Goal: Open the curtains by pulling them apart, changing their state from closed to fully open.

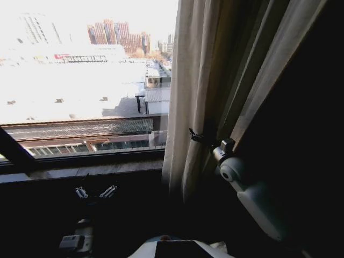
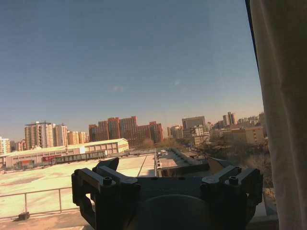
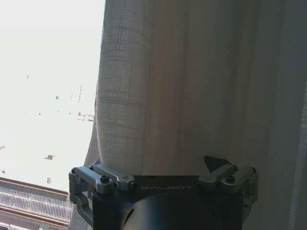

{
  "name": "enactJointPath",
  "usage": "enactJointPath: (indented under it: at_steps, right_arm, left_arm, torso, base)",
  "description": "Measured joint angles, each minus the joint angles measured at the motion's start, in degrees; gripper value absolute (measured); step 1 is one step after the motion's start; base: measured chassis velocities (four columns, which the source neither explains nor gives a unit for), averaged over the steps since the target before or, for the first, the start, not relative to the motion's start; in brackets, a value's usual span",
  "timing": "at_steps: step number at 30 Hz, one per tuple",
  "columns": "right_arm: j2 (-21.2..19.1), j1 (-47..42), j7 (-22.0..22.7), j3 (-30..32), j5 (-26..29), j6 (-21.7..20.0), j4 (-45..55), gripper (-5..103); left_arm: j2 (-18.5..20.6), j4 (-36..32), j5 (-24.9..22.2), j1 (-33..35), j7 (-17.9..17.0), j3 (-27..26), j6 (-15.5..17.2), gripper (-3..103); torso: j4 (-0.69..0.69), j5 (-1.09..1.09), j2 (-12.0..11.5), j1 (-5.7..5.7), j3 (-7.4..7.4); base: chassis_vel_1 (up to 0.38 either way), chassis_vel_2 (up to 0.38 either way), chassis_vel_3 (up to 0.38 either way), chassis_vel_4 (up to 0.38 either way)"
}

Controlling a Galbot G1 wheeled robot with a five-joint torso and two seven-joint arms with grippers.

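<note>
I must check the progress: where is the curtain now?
In the head view the curtain hangs bunched right of the bare window, with the right gripper against its folds; the left gripper sits below the sill.

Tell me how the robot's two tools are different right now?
The right tool is raised up against the curtain, while the left tool sits low, below the window sill, away from any fabric. In its wrist view the right tool faces the curtain's folds; the left tool faces open window and city. Both have their fingers spread apart.

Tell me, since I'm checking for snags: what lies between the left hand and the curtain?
Head view: only bare dark sill separates left hand from curtain.
</note>
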Motion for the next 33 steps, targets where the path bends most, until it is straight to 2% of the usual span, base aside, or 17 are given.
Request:
enactJointPath:
  at_steps: [7,15,29,30,31,33]
  right_arm:
    - [1.5,1.4,0.2,-1.5,-0.7,0.0,-1.3,100]
    - [4.0,13.3,1.8,-6.2,0.4,0.0,-11.7,100]
    - [6.3,22.7,1.8,-10.2,0.3,1.3,-20.8,102]
    - [6.4,23.1,1.8,-10.3,0.3,1.4,-21.2,100]
    - [6.3,23.5,1.6,-10.4,0.3,1.5,-21.3,91]
    - [6.2,23.6,1.5,-10.4,0.3,1.5,-21.4,91]
  left_arm:
    - [0.0,-0.1,0.3,0.4,0.0,0.0,-0.1,100]
    - [-0.2,-0.2,0.7,0.2,0.0,0.0,-0.1,100]
    - [-1.0,0.1,0.7,0.0,0.0,-0.2,-0.1,100]
    - [-1.1,0.1,0.7,-0.1,0.0,-0.1,-0.1,100]
    - [-1.2,0.1,0.8,-0.3,0.0,-0.1,-0.1,100]
    - [-1.3,0.1,0.8,-0.4,0.0,-0.1,-0.1,100]
  torso:
    - [-0.02,0.0,0.0,0.0,0.0]
    - [-0.01,0.0,0.0,0.0,0.0]
    - [-0.01,0.01,0.0,0.0,0.0]
    - [-0.01,0.0,0.0,0.01,0.0]
    - [0.0,0.0,0.0,0.0,0.0]
    - [0.0,0.0,0.0,0.01,0.0]
  base:
    - [0.0,0.0,0.0,0.0]
    - [0.0,0.0,0.0,0.0]
    - [0.0,0.0,0.0,0.0]
    - [0.0,0.0,0.0,0.0]
    - [0.0,0.0,0.0,0.0]
    - [0.0,0.0,0.0,0.0]
